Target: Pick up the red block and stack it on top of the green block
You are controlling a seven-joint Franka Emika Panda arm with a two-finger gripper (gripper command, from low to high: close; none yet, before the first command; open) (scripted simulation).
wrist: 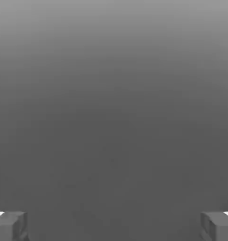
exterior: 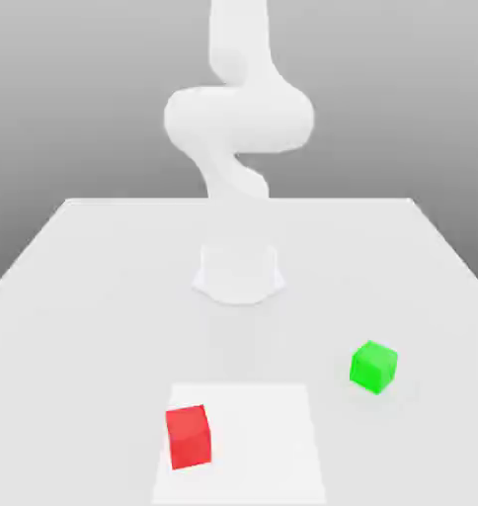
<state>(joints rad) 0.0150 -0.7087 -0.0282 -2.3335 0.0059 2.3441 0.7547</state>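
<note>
Going left to right across the exterior view: red block [exterior: 189,438] sits on the white sheet [exterior: 263,445], by the sheet's left edge, turned slightly, nothing on top of it. I'd call this the approach step, very start of the task, since the stack isn't built and there's nothing between my fingertips. Next move, I think: bring the gripper [wrist: 114,227] over the red block, twist the wrist to match its faces, then go straight down and close. Sheet runs on to the right of the block. Around mid-frame, further back, the arm [exterior: 239,119] rises from its base [exterior: 238,277] on the table [exterior: 85,336], bends through the elbow and goes up out of the top of the exterior view, well away from both blocks. Pincer is spread wide, two fingers well apart in the hand view with only grey backdrop between, so I have to aim it down at the table first. Far right, off the sheet: green block [exterior: 373,367], on the table, corner-on, top free. That's my drop spot; I'd expect another wrist turn to line up there.
</note>
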